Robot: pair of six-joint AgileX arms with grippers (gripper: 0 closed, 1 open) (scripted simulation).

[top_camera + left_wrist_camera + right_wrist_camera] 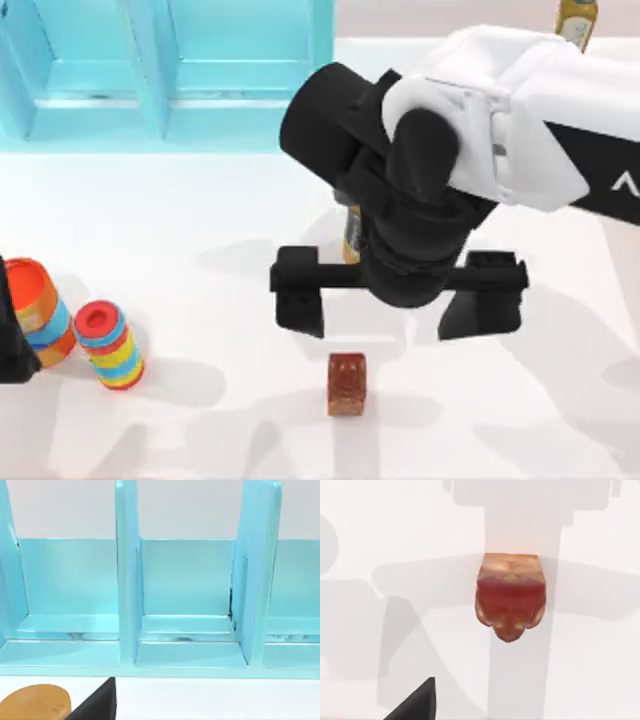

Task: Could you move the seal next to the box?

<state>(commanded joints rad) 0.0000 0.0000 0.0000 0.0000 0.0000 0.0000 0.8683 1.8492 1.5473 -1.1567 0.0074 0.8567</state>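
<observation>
Our box [180,70]: light-blue compartments, contents not discernible. Our right gripper [398,300] hangs just behind seal [346,384], jaws spread, holding nothing. Left gripper jaws: cannot tell.

White table [180,300], turquoise divided rack [170,60] behind

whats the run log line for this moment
right gripper: open, above table, just behind seal | seal: on table, free | left arm: parked at left edge

The seal [346,383] is reddish-brown over an orange-tan base; the box [165,70] is turquoise; the cylinders [110,345] at lower left are rainbow-striped.
</observation>
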